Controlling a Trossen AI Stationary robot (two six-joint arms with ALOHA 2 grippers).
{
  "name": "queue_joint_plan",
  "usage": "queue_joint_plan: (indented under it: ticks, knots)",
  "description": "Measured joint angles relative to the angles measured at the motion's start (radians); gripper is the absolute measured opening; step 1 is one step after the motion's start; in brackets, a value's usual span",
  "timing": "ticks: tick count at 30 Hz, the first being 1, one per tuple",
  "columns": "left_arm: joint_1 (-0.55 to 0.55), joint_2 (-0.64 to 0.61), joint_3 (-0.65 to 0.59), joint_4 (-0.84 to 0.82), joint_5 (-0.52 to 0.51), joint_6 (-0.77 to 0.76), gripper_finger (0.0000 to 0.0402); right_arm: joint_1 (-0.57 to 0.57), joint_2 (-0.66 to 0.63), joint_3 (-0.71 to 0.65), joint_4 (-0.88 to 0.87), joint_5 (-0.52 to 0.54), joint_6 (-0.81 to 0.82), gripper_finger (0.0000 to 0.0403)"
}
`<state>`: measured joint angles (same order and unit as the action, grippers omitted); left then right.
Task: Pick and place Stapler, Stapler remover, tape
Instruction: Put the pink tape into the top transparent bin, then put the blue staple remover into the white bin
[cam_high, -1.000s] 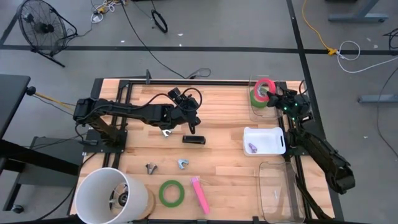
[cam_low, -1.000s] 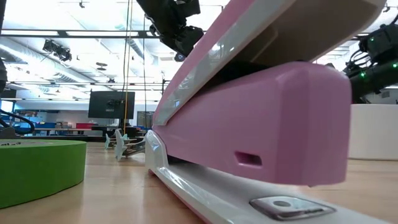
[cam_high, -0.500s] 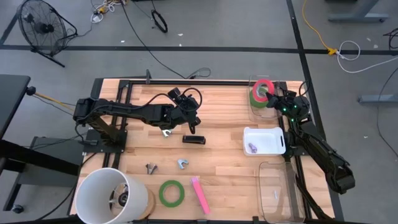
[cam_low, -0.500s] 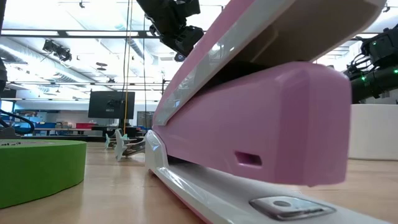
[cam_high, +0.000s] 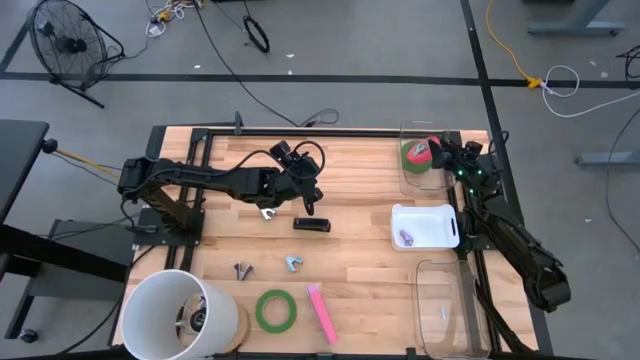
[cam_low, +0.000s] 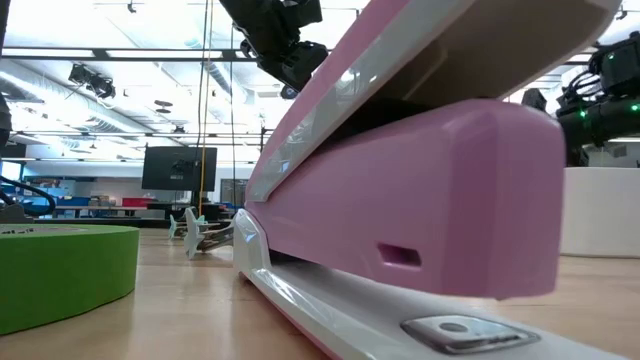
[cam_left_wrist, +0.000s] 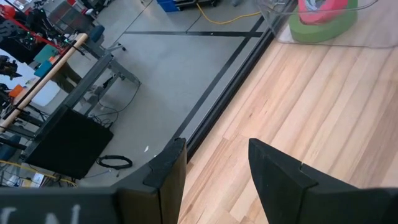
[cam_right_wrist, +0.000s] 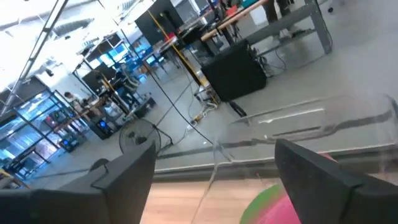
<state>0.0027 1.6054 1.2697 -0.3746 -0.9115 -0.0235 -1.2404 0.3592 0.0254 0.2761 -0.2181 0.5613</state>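
Note:
A red-pink tape roll (cam_high: 421, 149) lies on a green tape roll (cam_high: 413, 158) inside a clear bin (cam_high: 407, 172) at the table's far right. My right gripper (cam_high: 438, 150) stands open just right of them, touching nothing; its wrist view shows the rolls (cam_right_wrist: 280, 208) below its spread fingers. My left gripper (cam_high: 307, 204) hovers open over mid-table, above a black stapler (cam_high: 312, 224). Another green tape roll (cam_high: 275, 310) and a pink stapler (cam_high: 322, 312) lie flat near the front edge. Two stapler removers (cam_high: 243, 270) (cam_high: 293, 263) lie between.
A white tray (cam_high: 440, 218) holding a small purple item (cam_high: 405, 238) sits at the right, with a second clear bin (cam_high: 452, 310) in front of it. A white cylinder (cam_high: 175, 315) stands at the front left corner. A silver item (cam_high: 268, 212) lies by my left gripper.
My right gripper has opened and let go of the red-pink tape roll, which has dropped from a tilted pose to lie on the green roll in the clear bin. The gripper has tipped up a little and drawn slightly toward the table's right edge.

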Motion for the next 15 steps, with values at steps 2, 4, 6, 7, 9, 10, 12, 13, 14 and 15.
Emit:
queue_joint_plan:
  ticks: [2,4,6,7,9,10,12,13,14,15]
  knots:
    - [0.0,0.0,0.0,0.0,0.0,-0.001,0.0177,0.0,0.0,0.021,-0.037,-0.004,0.003,0.0316]
    - [0.0,0.0,0.0,0.0,0.0,-0.012,0.0177,0.0,0.0,0.039,-0.106,-0.023,0.004,0.0305]
    - [0.0,0.0,0.0,0.0,0.0,-0.019,0.0177,0.0,0.001,0.055,-0.151,-0.042,-0.016,0.0292]
    - [0.0,0.0,0.0,0.0,0.0,-0.018,0.0177,0.0,0.001,0.065,-0.159,-0.055,-0.022,0.0285]
    - [0.001,0.0,0.0,0.0,0.0,-0.018,0.0177,0.0,0.0,0.092,-0.159,-0.112,-0.025,0.0272]
    - [0.001,0.0,0.0,0.0,0.0,-0.018,0.0177,0.0,0.0,0.106,-0.159,-0.146,-0.027,0.0266]
    - [0.001,0.0,0.0,0.0,0.0,-0.018,0.0177,0.0,0.0,0.137,-0.16,-0.228,-0.027,0.0255]
    - [0.001,0.0,0.0,-0.003,0.0,-0.018,0.0177,0.001,0.0,0.154,-0.16,-0.279,-0.027,0.0249]
    - [0.001,0.0,0.0,-0.009,0.005,-0.017,0.0177,0.003,0.0,0.17,-0.16,-0.338,-0.027,0.0245]
    - [0.001,0.0,0.0,-0.019,0.018,-0.013,0.0177,0.009,0.0,0.185,-0.16,-0.396,-0.027,0.024]
